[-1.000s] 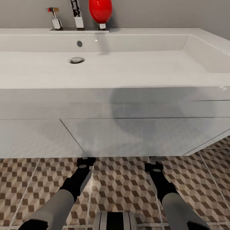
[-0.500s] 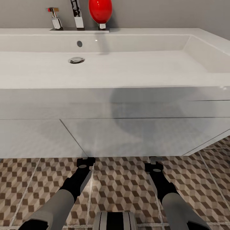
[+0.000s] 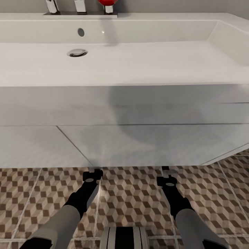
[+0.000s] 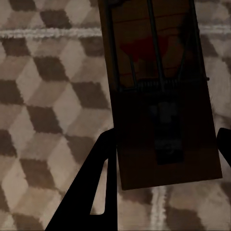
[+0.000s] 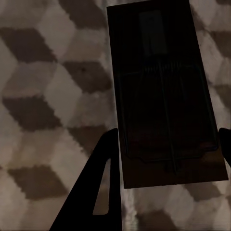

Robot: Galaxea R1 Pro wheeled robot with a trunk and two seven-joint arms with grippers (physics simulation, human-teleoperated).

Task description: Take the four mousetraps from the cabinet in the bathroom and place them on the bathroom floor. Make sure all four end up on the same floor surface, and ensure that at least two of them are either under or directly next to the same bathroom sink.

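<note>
A white sink [image 3: 145, 65] on its white vanity [image 3: 145, 145] spans the head view. Both arms reach down toward the bathroom floor [image 3: 131, 197] at the vanity's foot. My left gripper [image 3: 93, 172] is shut on a dark-brown mousetrap [image 4: 159, 86] with a red patch, its fingers [image 4: 103, 183] pressed against the slab's long edges well above the cube-patterned tiles. My right gripper [image 3: 166, 172] is shut the same way on a second mousetrap [image 5: 161, 91], a darker slab with wire parts. The cabinet is out of view.
The vanity front stands directly ahead of both grippers, overhanging the floor. A chrome tap [image 3: 80, 5] and the base of a red object [image 3: 108, 2] sit at the sink's back edge. The robot's base [image 3: 124, 238] shows between the arms.
The whole head view has shifted: the sink now sits higher in the picture, so the camera moved. Both arms keep their pose at the vanity's foot.
</note>
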